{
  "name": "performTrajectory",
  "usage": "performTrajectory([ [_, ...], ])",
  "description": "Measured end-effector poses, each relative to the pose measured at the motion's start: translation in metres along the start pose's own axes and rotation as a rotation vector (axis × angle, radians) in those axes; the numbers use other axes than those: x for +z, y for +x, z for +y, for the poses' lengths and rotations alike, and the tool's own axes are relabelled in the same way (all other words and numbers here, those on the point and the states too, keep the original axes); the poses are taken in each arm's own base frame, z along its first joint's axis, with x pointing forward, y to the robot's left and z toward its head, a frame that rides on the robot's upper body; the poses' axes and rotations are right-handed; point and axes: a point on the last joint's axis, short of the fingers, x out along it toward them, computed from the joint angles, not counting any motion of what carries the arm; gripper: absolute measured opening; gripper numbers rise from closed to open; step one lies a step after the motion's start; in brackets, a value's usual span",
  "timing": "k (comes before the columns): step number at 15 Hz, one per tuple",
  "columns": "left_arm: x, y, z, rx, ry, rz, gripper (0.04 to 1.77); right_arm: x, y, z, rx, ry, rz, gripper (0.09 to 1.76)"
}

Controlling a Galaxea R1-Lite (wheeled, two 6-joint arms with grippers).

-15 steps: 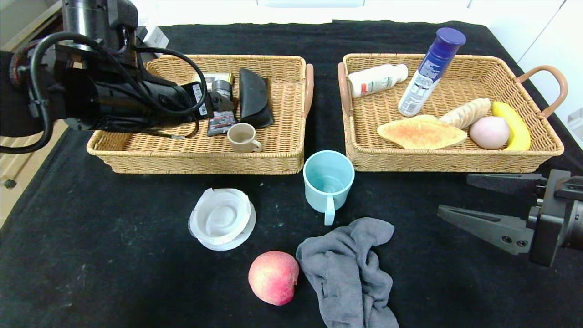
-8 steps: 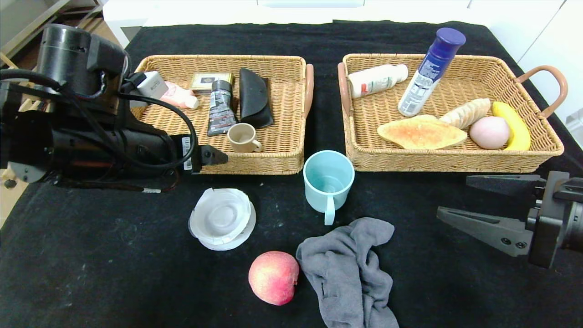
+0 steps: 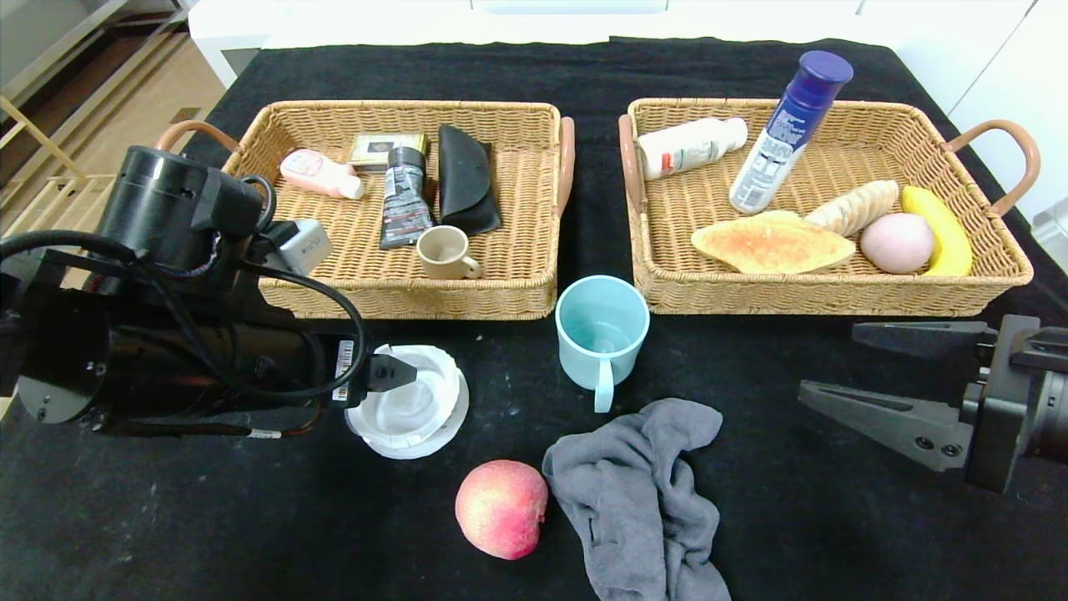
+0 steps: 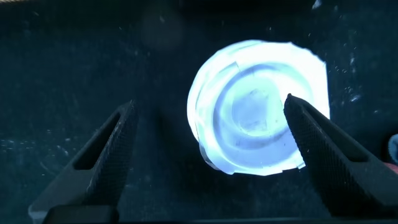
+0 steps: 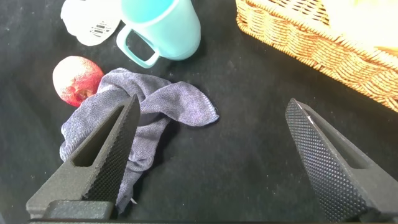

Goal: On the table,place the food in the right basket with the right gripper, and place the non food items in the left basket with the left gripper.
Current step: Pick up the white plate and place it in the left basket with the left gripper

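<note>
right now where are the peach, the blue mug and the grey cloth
peach (image 3: 501, 507), head view, middle of its red skin
blue mug (image 3: 602, 330), head view, inside its bowl
grey cloth (image 3: 642, 501), head view, middle folds

Tabletop (image 3: 751, 534): we see black cloth, faintly speckled.
Far left: left basket (image 3: 467, 296).
Far right: right basket (image 3: 834, 294).
Centre: blue mug (image 3: 602, 332).
Near: white lid (image 3: 417, 409), peach (image 3: 501, 508), grey cloth (image 3: 642, 501).
</note>
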Motion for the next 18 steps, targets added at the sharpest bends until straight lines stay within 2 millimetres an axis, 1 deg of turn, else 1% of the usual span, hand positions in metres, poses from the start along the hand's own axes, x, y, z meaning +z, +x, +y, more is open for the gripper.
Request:
performTrajectory([
  [4,-0.004,0.011,-0.001,0.012,0.002,0.033,1.70,0.000,0.001,0.000,0.000,0.001,0.003,1.71],
  [11,-0.005,0.015,0.005,0.052,-0.016,0.042,1.71,-0.004,0.004,-0.001,0.001,-0.002,0.019,1.71],
  [12,-0.006,0.016,0.005,0.052,-0.016,0.045,1.57,-0.003,0.002,0.000,0.001,-0.004,0.013,1.71],
  [14,-0.007,0.017,0.005,0.047,-0.016,0.051,1.24,0.002,-0.008,0.003,-0.002,-0.018,-0.024,1.71],
  [15,-0.008,0.017,0.006,0.044,-0.016,0.053,1.11,0.003,-0.011,0.004,-0.003,-0.022,-0.034,1.71],
  [18,-0.010,0.019,0.006,0.047,-0.013,0.067,0.80,-0.001,-0.001,0.001,-0.001,-0.011,0.000,1.71],
])
